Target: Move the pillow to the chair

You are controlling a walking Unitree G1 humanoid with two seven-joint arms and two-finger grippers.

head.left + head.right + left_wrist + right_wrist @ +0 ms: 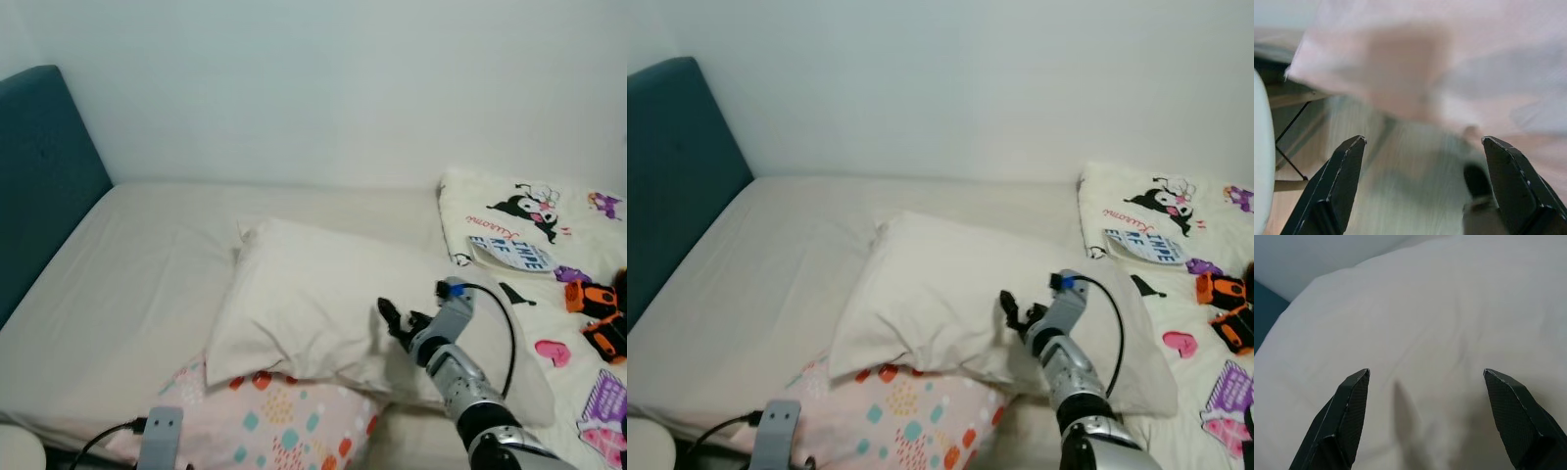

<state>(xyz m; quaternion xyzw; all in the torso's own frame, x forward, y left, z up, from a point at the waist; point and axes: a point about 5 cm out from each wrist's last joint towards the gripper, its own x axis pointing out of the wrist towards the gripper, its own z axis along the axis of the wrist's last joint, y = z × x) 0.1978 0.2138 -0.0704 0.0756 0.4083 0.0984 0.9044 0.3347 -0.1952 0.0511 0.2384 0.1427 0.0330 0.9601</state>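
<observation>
- Cream cotton, by the look of it: the pillow lies on the bed, on top of a second, patterned pillow at the near edge of the mattress.
- Progress, as I judge it: nothing is moved yet. The pillow rests flat on the bed and is not gripped or lifted.
- The right gripper is stretched out over the right part of the pillow, just above its cover; in the right wrist view its jaws stand spread wide with the fabric between and ahead of them, not pinching anything.
- The left gripper hangs low by the bed's edge, jaws spread and empty; its view is blurred, showing pale bedding and floor.
- Left to do, in my estimate: close on the pillow, lift it clear, carry it to the chair and set it down there.
- Count: two pillows (one plain, one dotted), one cartoon-print blanket on the right side of the bed, one teal headboard, two grippers.
</observation>
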